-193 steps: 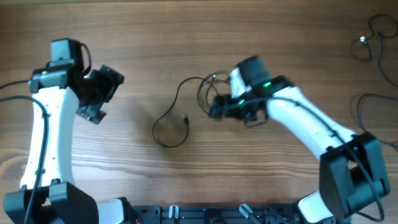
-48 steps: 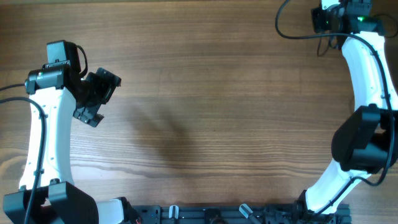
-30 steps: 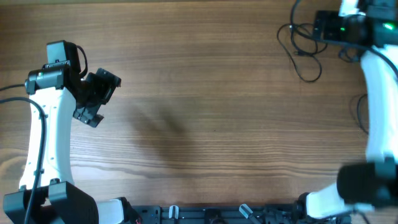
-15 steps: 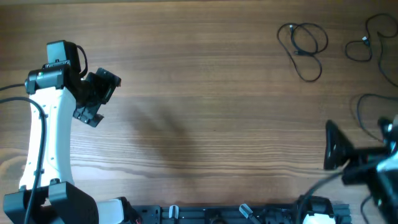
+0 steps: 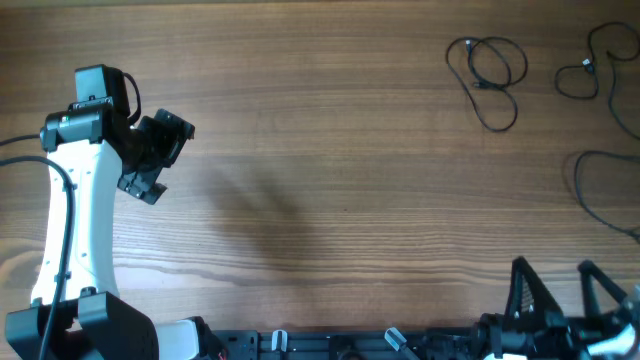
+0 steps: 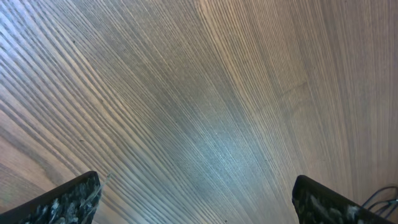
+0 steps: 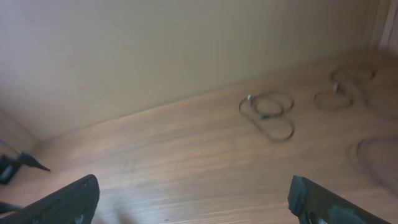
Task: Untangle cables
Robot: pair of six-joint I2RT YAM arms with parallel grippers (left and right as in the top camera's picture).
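Three thin black cables lie apart at the table's far right. One looped cable (image 5: 487,70) lies at the back; it also shows in the right wrist view (image 7: 267,112). A second cable (image 5: 585,70) lies in the back right corner and shows in the right wrist view (image 7: 339,93). A third cable (image 5: 600,190) curves along the right edge. My right gripper (image 5: 555,290) is open and empty at the front right edge, far from the cables. My left gripper (image 5: 155,155) is open and empty over bare wood at the left.
The wooden table (image 5: 320,180) fills the view. A wall rises behind the table in the right wrist view (image 7: 155,50). A black rail (image 5: 330,345) runs along the front edge between the arm bases.
My right gripper carried the tangled cable from the middle to the back right, let it go there, and drew back to the front right edge. The left arm has not moved.
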